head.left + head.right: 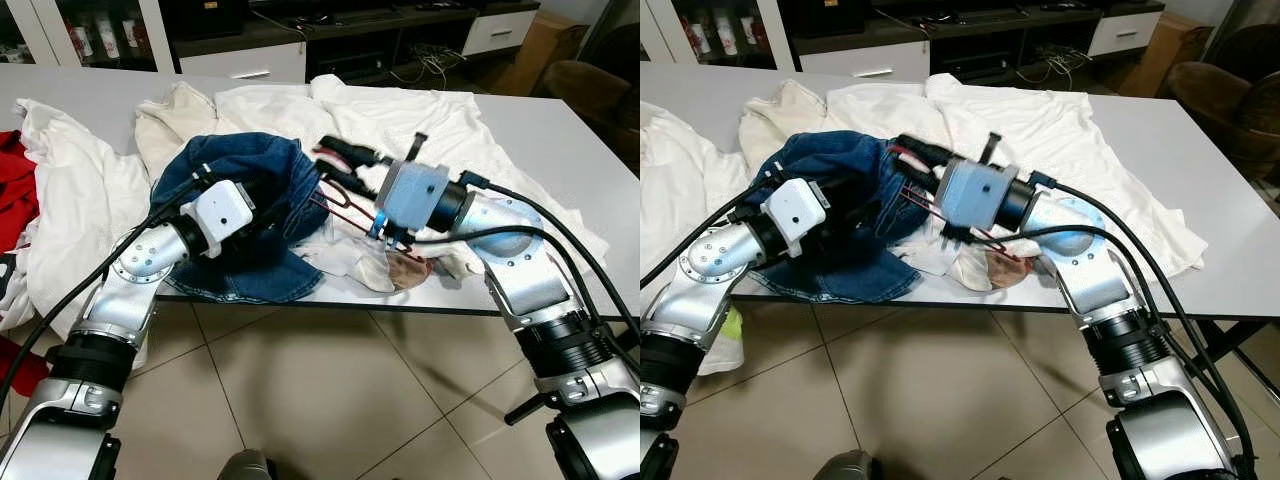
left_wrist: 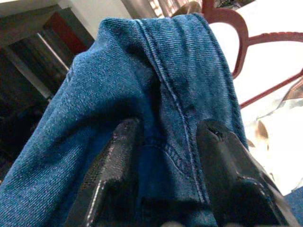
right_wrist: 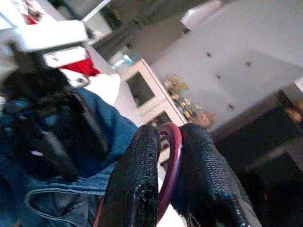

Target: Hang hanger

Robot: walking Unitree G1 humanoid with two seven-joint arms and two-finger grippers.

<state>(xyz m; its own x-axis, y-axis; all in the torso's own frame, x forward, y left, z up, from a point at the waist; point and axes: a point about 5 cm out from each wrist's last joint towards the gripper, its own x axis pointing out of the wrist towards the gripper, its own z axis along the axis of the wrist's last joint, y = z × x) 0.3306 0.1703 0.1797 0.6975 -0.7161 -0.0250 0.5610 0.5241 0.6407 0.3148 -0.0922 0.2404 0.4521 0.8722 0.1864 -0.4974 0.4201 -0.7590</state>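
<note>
Two grippers at work over a heap of clothes at the near edge of a white table (image 1: 560, 130). Left gripper (image 2: 168, 156) pinched onto a fold of blue jeans (image 1: 250, 180), black fingers (image 2: 113, 165) closed on the denim with the seam running between them. Right gripper (image 3: 165, 156) clamped on the red hanger (image 3: 171, 156), thin rim squeezed between both fingertips, reaching in from the right toward the jeans. Hanger (image 2: 236, 42) lying partly under and beside the denim, red curve and bars showing just past the blue fold in the left wrist view, thin red lines visible beneath the right wrist (image 1: 350, 215) in the eye views. Jeans bunched near the middle of the near edge, one hem hanging slightly over it. White clothes (image 1: 400, 110) spread behind and to both sides across the tabletop, reaching toward the far edge. Red cloth (image 1: 12, 190) at the left edge, partly draped off the side. Small crumpled pale cloth (image 1: 385, 270) with a brownish patch at the near edge, below the right gripper. Dark cabinet (image 1: 350, 40) with white drawers beyond the far edge; beige tiled floor (image 1: 300, 400) below.
</note>
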